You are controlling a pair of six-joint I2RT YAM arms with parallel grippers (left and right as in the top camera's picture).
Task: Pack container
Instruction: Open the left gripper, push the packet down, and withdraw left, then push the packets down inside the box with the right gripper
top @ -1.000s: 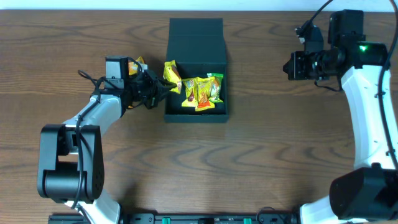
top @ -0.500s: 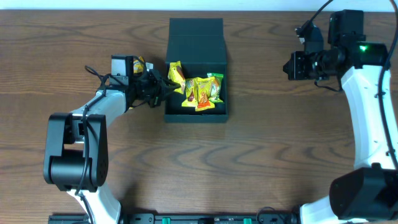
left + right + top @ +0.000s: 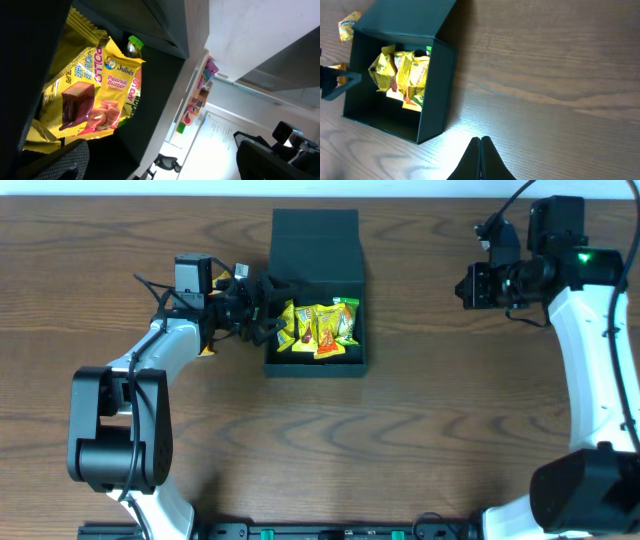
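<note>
The dark container (image 3: 316, 364) stands at the table's middle with its flap lid (image 3: 315, 230) folded back. Several yellow and orange candy packets (image 3: 318, 328) lie inside it; they also show in the left wrist view (image 3: 85, 100) and the right wrist view (image 3: 402, 75). My left gripper (image 3: 268, 312) hovers over the container's left wall, jaws wide open, with nothing between its fingers (image 3: 60, 160). A yellow packet (image 3: 288, 326) lies in the box just beyond it. My right gripper (image 3: 467, 285) is held far right of the container, shut and empty, fingertips (image 3: 480, 150) together above bare wood.
Two loose yellow packets lie on the table left of the container, beside my left wrist (image 3: 238, 274). The wooden table (image 3: 420, 420) stretches around the box. My right arm's base (image 3: 580, 490) stands at the bottom right.
My left gripper has moved right over the container's left wall and opened, letting go of the yellow packet, which now lies in the box. The right arm has not moved.
</note>
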